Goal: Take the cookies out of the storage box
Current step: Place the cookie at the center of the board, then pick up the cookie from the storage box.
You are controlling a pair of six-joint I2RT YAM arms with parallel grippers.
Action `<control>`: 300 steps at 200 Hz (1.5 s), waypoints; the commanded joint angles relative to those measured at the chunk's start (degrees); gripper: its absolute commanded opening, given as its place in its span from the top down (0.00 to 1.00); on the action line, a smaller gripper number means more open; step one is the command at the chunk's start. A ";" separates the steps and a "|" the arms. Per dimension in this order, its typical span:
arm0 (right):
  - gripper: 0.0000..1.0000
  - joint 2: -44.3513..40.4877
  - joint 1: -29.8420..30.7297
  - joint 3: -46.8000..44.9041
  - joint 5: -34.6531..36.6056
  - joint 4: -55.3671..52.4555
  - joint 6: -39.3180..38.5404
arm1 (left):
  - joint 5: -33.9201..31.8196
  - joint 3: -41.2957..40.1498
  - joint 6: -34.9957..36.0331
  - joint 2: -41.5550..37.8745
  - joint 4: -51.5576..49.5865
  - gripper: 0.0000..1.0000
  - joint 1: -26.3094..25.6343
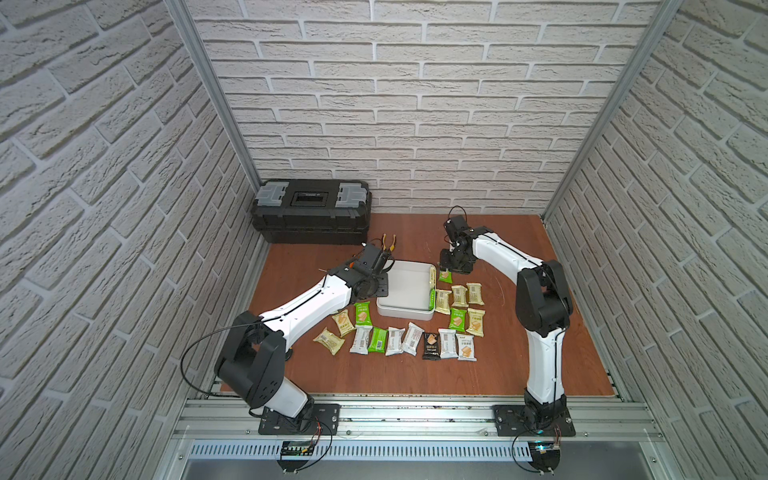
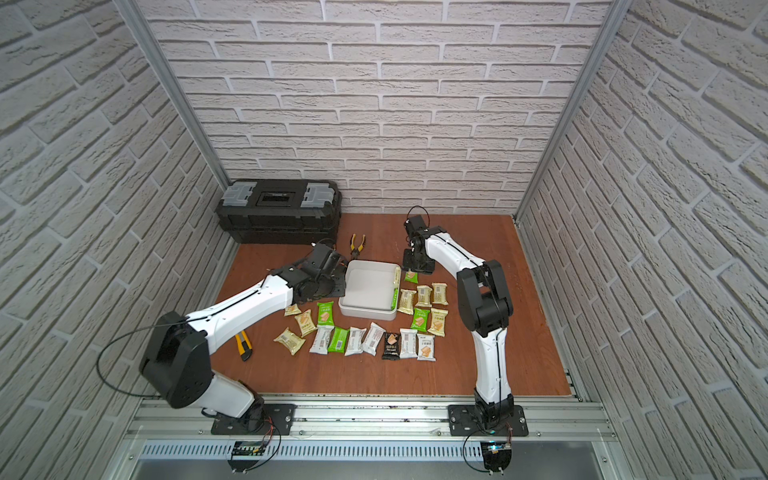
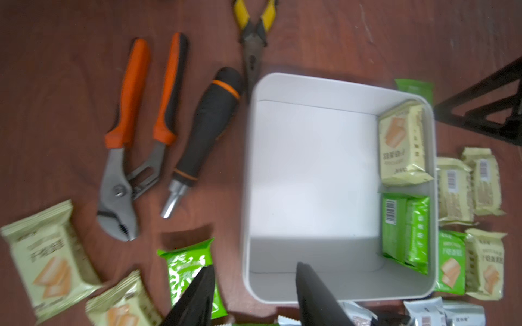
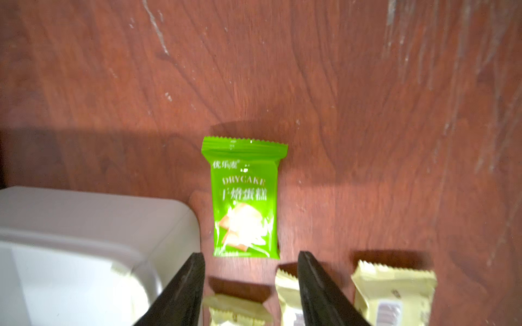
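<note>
Storage box (image 1: pixel 403 291) centre frame on red wood surface (image 1: pixel 519 365), a pale yellow and green cookies (image 3: pixel 402 144) on edge along its right wall, the rest flat below and right of it; white brick walls around, black toolbox (image 1: pixel 311 212) upper left. Left arm reaches in from lower left, left tool (image 3: pixel 255 266) spread and empty at the box's left rim. Right arm arches from lower right, right tool (image 4: pixel 250 253) pointing down, spread, empty, over a green packet (image 4: pixel 244 197) at the box's upper right corner.
</note>
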 commanded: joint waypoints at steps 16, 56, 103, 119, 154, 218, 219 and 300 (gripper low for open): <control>0.44 -14.11 -0.13 -10.05 -1.83 3.69 2.51 | 9.93 5.95 6.26 7.48 3.85 0.52 -1.94; 0.46 -23.96 -0.05 -20.53 -2.51 5.69 5.49 | 18.11 9.47 8.11 13.18 5.34 0.55 -3.18; 0.46 -32.30 0.05 -27.93 -2.71 6.06 7.98 | 23.65 10.58 6.65 17.94 9.48 0.54 -3.96; 0.46 -34.71 0.22 -30.04 -2.51 5.93 8.91 | 24.97 10.40 5.53 19.03 11.55 0.52 -4.12; 0.47 -39.28 0.24 -33.94 -1.20 5.20 10.60 | 26.37 11.57 4.37 21.68 13.01 0.52 -4.08; 0.47 -41.45 0.21 -35.62 -0.42 4.54 11.10 | 29.88 13.31 2.77 25.27 14.78 0.53 -4.21; 0.47 -41.43 0.21 -35.61 -0.42 4.50 11.09 | 29.83 13.36 2.72 25.32 14.81 0.53 -4.17; 0.47 -41.77 0.23 -35.84 -0.46 4.65 11.44 | 31.22 14.77 1.36 27.67 16.25 0.48 -4.90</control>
